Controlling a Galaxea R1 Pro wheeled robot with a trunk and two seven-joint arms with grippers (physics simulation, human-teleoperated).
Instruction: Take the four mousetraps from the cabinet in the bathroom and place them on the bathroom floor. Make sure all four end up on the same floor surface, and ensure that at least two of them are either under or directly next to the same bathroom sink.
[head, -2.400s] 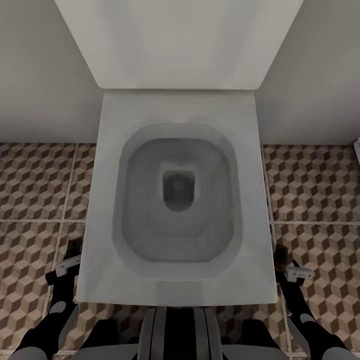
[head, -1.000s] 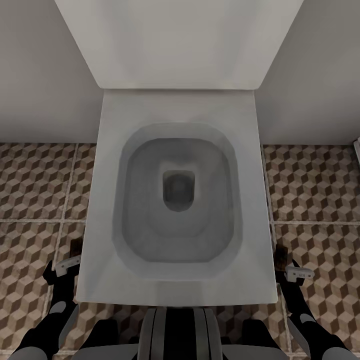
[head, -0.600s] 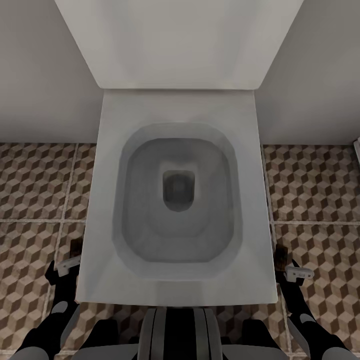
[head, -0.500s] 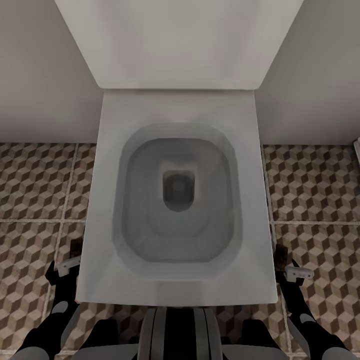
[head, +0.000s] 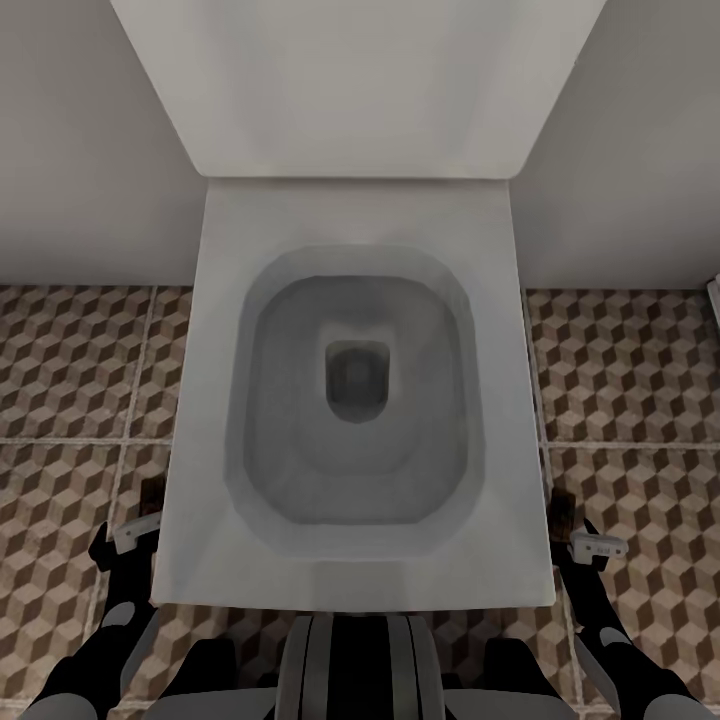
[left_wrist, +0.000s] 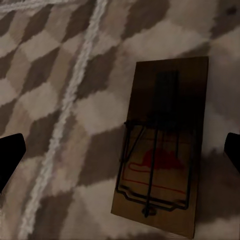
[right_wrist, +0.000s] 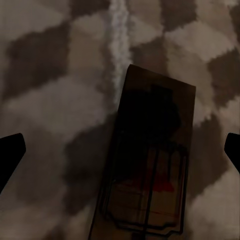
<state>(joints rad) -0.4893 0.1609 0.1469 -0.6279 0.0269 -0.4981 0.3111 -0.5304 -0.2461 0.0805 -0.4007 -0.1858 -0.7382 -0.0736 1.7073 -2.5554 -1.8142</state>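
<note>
Both grippers, left gripper (left_wrist: 120, 145) and right gripper (right_wrist: 120, 150), hang spread wide over mousetraps (left_wrist: 162, 145) lying flat on the bathroom floor (head: 70, 380), seemingly just released.

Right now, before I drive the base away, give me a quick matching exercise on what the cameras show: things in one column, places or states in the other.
Things:
1. toilet
2. left gripper
3. right gripper
4. floor

Places or states:
a. cube-patterned tiles
b. open over the mousetrap beside the grout line
c. white, bowl open, straight ahead
d. open over the mousetrap overlapping the grout line

Pairs: 1-c, 2-b, 3-d, 4-a
</note>
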